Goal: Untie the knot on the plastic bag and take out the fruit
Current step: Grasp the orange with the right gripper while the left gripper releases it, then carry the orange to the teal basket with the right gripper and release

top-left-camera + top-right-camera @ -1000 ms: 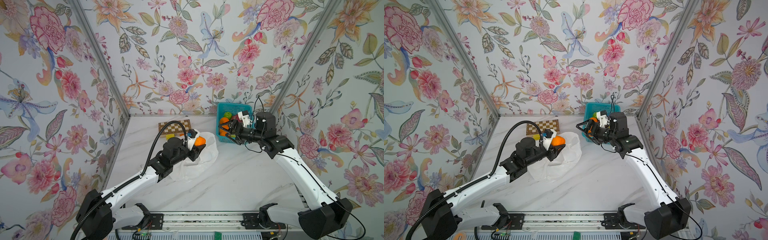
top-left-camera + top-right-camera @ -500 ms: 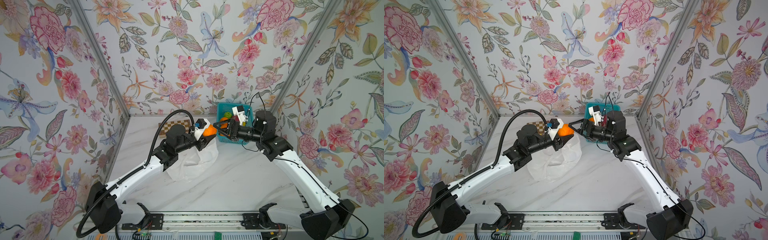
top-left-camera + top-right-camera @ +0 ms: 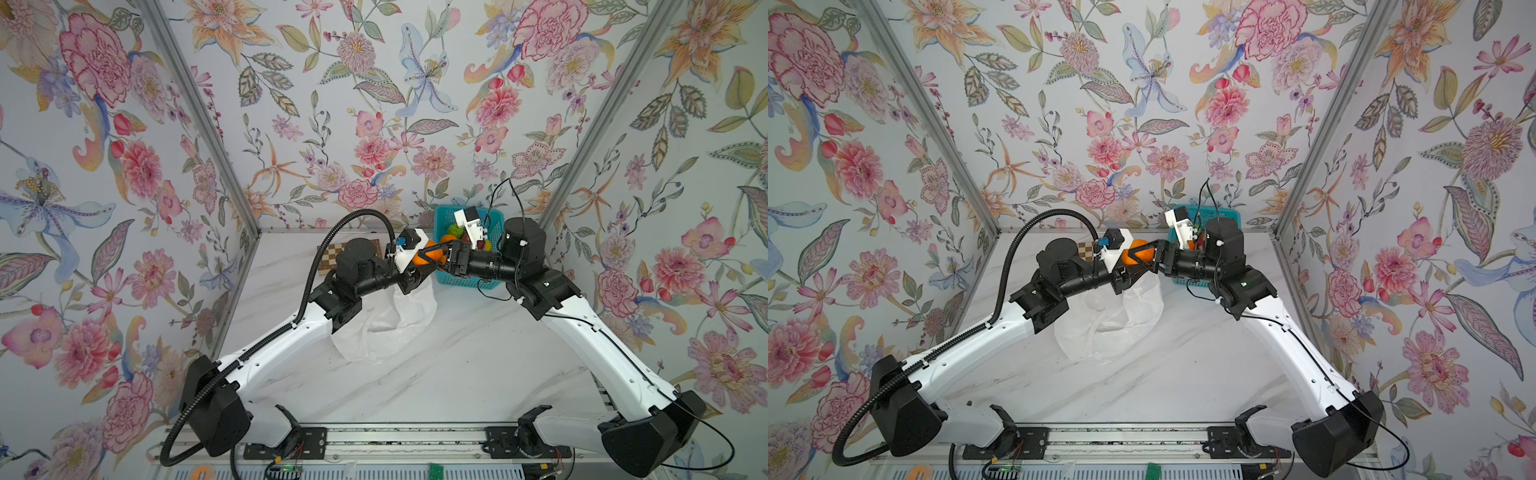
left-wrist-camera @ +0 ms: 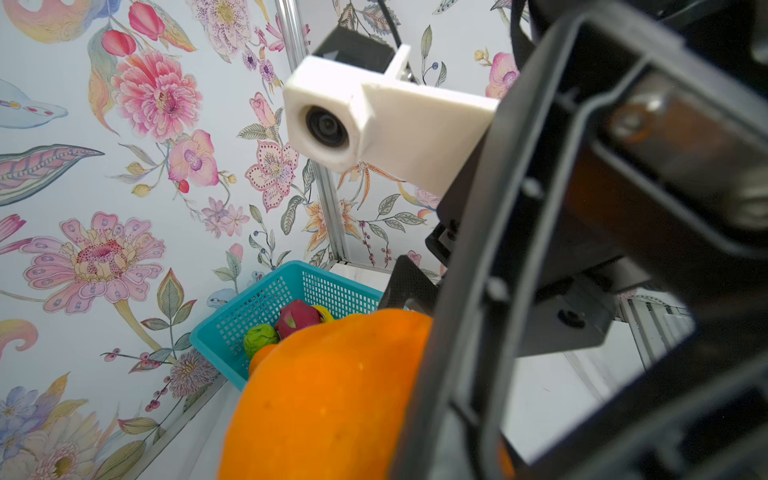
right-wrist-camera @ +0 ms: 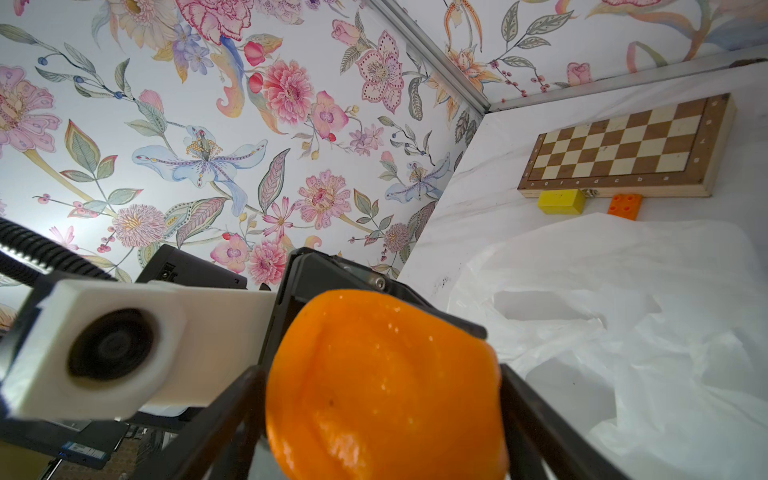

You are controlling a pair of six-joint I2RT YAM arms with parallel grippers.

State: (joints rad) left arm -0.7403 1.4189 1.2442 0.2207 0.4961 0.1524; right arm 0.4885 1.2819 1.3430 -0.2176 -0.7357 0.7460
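An orange hangs in the air between both arms, left of the teal basket. My left gripper is shut on this fruit. My right gripper is open around the same orange, one finger close at each side; contact cannot be told. The plastic bag lies slack and crumpled on the table below the left arm. No knot shows on it. More fruit sits in the basket: a magenta dragon fruit and a green fruit.
The teal basket stands at the back right against the wall. A chessboard lies at the back, with a yellow block and an orange block in front of it. Floral walls enclose three sides.
My left gripper lifted the orange from over the bag and carried it right, toward the basket. My right gripper came left to meet it and its jaws have narrowed around the orange.
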